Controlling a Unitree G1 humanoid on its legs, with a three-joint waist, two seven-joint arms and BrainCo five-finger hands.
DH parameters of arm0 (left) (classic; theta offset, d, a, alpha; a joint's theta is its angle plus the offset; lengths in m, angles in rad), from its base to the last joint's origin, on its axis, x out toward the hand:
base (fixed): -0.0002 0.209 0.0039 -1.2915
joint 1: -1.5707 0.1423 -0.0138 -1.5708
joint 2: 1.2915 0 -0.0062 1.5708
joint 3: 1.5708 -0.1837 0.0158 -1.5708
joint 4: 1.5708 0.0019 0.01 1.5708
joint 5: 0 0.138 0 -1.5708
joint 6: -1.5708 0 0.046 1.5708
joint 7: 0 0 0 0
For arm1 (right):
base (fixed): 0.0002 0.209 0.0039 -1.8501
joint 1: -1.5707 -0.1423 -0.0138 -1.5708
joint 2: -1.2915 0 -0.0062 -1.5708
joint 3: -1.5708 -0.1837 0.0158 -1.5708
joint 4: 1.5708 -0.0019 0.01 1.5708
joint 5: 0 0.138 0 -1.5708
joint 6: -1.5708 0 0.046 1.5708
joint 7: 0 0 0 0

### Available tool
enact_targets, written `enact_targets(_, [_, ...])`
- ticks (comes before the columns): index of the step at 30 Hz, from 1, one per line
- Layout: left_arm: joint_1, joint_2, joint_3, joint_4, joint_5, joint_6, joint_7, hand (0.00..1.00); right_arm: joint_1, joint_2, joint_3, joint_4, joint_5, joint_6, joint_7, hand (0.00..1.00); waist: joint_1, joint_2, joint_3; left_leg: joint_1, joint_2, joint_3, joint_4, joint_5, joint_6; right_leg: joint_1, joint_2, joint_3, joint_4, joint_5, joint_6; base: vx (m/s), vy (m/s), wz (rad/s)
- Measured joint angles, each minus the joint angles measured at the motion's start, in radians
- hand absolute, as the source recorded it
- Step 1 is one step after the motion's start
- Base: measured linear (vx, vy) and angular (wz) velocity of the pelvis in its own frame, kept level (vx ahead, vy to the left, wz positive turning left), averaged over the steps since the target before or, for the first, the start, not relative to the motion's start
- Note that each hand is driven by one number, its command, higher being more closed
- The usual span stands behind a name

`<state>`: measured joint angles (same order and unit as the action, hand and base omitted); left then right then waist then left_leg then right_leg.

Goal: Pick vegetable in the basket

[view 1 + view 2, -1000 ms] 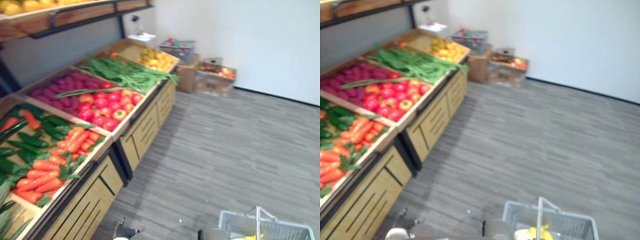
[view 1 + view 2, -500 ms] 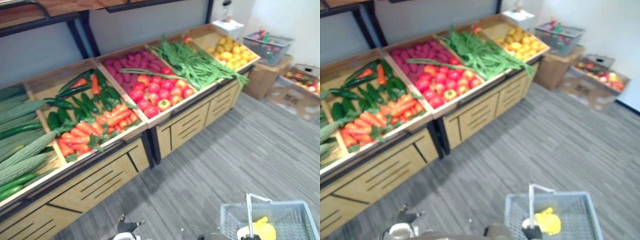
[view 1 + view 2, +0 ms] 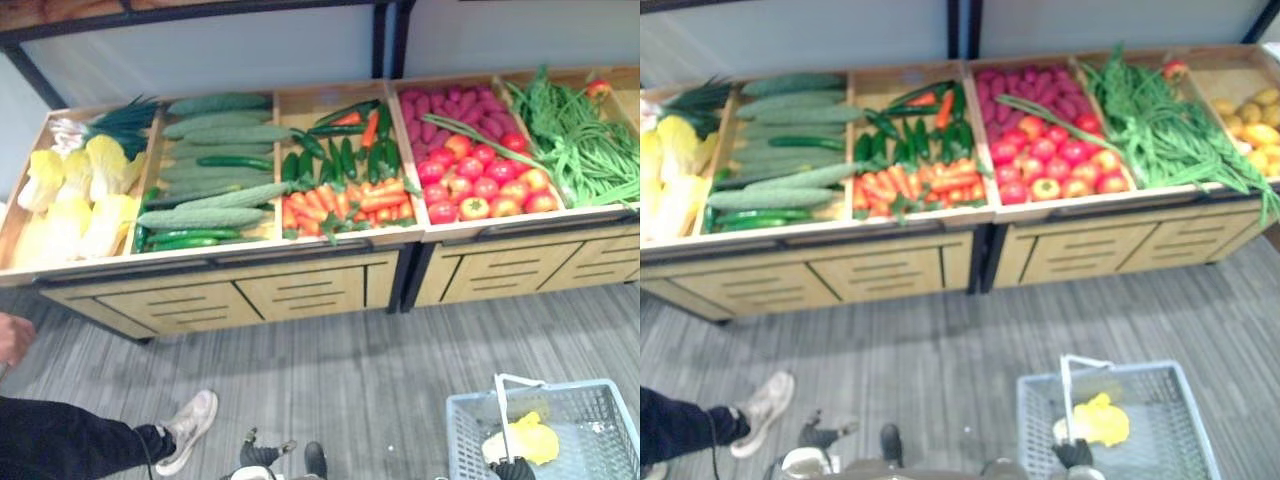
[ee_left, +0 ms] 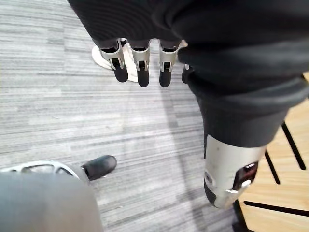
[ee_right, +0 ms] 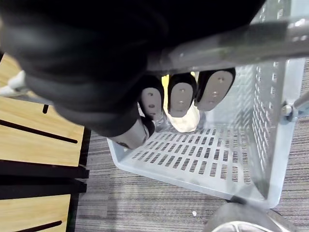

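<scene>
Right wrist view: the right hand [image 5: 181, 99] has its fingers wrapped round the handle [image 5: 231, 46], so the basket [image 5: 193, 162] hangs at the robot's side with a yellow item [image 3: 1102, 420] already inside. The left hand [image 4: 140, 63] hangs with fingers released and empty, free to pick. Vegetables, carrots [image 3: 340, 205] among them, lie in the worktop [image 3: 320, 290] bins, close together. Open floor [image 3: 400, 350] lies ahead; a person's shoe [image 3: 188, 428] crowds the left.
</scene>
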<state>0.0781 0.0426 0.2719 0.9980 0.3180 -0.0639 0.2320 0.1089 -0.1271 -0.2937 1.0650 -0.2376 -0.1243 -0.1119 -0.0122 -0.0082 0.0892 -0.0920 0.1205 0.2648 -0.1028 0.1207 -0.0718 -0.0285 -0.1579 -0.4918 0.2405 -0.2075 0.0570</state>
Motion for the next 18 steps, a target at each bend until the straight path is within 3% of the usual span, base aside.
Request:
enact_targets(6, [0.014,0.069,-0.057,0.079,0.001,0.002,0.0,0.0,-0.01,0.011,-0.016,0.015,0.001,0.013,-0.002,1.0,-0.004,-0.031,0.023,0.003,-0.039,0.003,-0.002,-0.007,0.017,-0.003,-0.033,0.041,-0.01,0.014,0.025,-0.09,0.104,0.01])
enact_targets(10, [0.036,0.091,-0.067,0.079,0.001,0.002,-0.003,0.0,-0.009,0.034,-0.012,0.015,0.003,0.012,0.006,1.0,-0.006,-0.055,0.037,-0.006,-0.042,0.0,-0.002,-0.007,0.017,-0.022,-0.015,0.123,-0.014,-0.001,0.033,-0.06,0.037,-0.08])
enact_targets(13, [0.039,0.089,-0.036,0.087,0.001,0.002,-0.007,0.0,-0.003,0.032,-0.012,0.033,0.006,0.012,0.013,1.0,-0.005,-0.057,0.038,-0.006,-0.041,-0.001,-0.002,-0.005,0.016,-0.02,-0.01,0.133,-0.022,-0.003,0.038,0.0,0.0,0.0])
enact_targets(14, [0.033,0.093,-0.001,0.137,-0.022,0.0,-0.011,0.0,-0.028,0.028,-0.002,0.092,0.021,0.009,0.028,1.0,-0.014,-0.082,0.055,0.032,-0.055,-0.06,-0.002,-0.042,0.002,0.065,0.028,0.284,-0.097,0.016,0.048,0.0,0.0,0.0])
enact_targets(18, [0.033,0.093,0.0,0.136,-0.022,0.0,-0.011,0.0,-0.028,0.028,-0.002,0.09,0.021,0.009,0.028,1.0,-0.013,-0.083,0.055,0.023,-0.058,-0.057,-0.002,-0.045,0.007,0.055,0.024,0.287,-0.098,0.016,0.048,-0.01,0.007,-0.01])
